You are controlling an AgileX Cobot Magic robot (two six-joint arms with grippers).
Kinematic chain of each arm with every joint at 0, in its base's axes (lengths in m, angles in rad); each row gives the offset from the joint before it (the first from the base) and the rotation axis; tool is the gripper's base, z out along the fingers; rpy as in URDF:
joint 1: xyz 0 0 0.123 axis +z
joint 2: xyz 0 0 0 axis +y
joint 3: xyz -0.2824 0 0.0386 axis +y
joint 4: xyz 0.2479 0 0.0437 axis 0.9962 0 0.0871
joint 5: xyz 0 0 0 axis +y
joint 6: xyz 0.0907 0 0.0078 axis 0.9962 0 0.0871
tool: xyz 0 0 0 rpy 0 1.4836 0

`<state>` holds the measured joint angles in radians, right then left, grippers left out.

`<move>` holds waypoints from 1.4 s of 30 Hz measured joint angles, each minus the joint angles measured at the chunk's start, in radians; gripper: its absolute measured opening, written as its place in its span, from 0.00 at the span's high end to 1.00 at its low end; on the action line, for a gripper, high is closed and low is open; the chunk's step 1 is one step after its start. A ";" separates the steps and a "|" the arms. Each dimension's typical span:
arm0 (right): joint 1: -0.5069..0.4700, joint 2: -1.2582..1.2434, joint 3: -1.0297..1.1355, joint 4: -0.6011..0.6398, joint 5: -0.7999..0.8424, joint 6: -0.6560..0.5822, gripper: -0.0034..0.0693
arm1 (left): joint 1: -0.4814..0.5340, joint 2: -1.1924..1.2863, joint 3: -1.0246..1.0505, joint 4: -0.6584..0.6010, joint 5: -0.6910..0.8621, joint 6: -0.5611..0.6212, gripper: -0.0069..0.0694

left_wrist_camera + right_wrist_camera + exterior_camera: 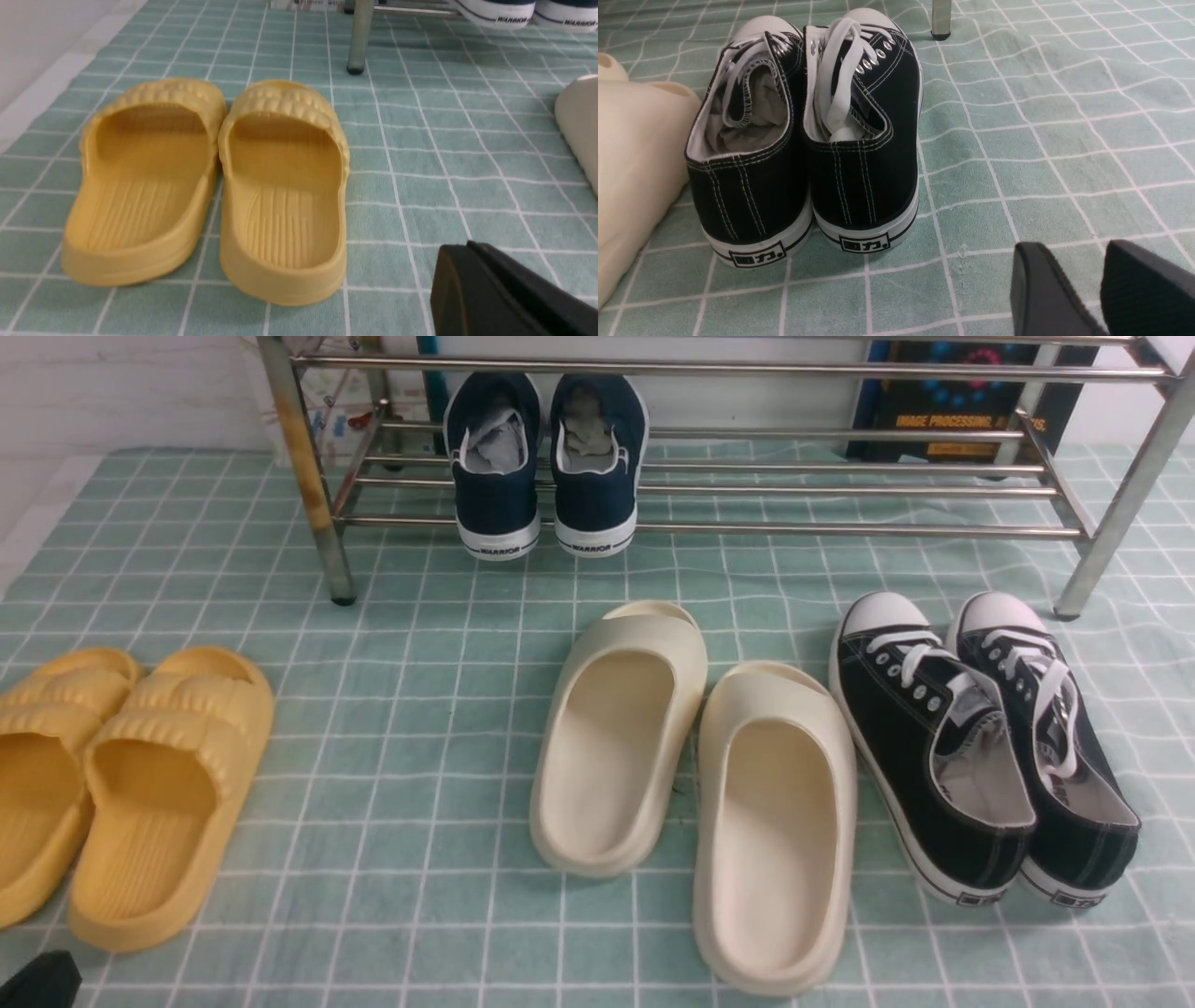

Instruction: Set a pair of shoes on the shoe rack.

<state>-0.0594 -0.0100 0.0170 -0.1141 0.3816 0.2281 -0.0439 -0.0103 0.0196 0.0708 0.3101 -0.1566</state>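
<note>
- Altogether, eight shoes show in the front view, in four pairs, plus one shoe rack (709, 527).
- One pair of navy shoes (546, 467), two of them, sits side by side on the rack's lower bars, toward its left end, heels facing the camera with the white soles overhanging the front bar.
- Two yellow slides (121, 784) lie touching each other on the cloth at far left; the outer one is cut by the frame edge.
- Two cream slides (691, 784) lie in the middle, just beside each other, the right one nearer the camera.
- Two black sneakers (980, 747) with white laces lie at right, pressed together, close to the cream pair.
- One green checked cloth (420, 644) covers the floor; its left edge meets pale bare floor.
- Open cloth runs between the yellow and cream slides, and in a strip between the rack's legs and the shoes on the floor.
- To the right of the navy pair the rack's lower bars are bare along most of their length.
- Left gripper (472, 261): only a dark tip shows, low beside the yellow slides; it is clenched, holding nothing.
- Right gripper (1083, 280): two black fingers (1041, 289) stand a little apart over bare cloth to the right of the sneakers, gripping nothing and touching no shoe.
</note>
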 joint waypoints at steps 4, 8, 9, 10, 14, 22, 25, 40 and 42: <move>0.000 0.000 0.000 0.000 0.000 0.000 0.62 | 0.000 0.000 0.008 -0.024 0.041 0.000 0.93; 0.000 0.000 0.000 0.000 0.000 0.000 0.62 | 0.000 0.000 0.009 -0.030 0.065 0.000 0.93; 0.000 0.000 0.000 0.000 0.000 0.000 0.62 | 0.000 0.000 0.010 -0.031 0.070 0.000 0.93; 0.000 0.000 0.000 0.000 0.000 0.000 0.62 | 0.000 0.000 0.010 -0.031 0.070 0.000 0.93; 0.000 0.000 0.000 0.000 0.000 0.000 0.62 | 0.000 0.000 0.010 -0.034 0.073 0.000 0.93; 0.000 0.000 0.000 0.000 0.000 0.000 0.62 | 0.000 0.000 0.010 -0.037 0.073 0.000 0.93; 0.000 0.000 0.000 0.000 0.000 0.000 0.62 | 0.000 0.000 0.010 -0.038 0.073 0.000 0.93; 0.000 0.000 0.000 0.000 0.000 0.000 0.62 | 0.000 0.000 0.011 -0.038 0.073 0.000 0.93; 0.000 0.000 0.000 0.000 0.000 0.000 0.62 | 0.000 0.000 0.011 -0.038 0.073 0.000 0.93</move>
<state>-0.0594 -0.0100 0.0170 -0.1141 0.3816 0.2281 -0.0439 -0.0103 0.0305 0.0330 0.3830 -0.1566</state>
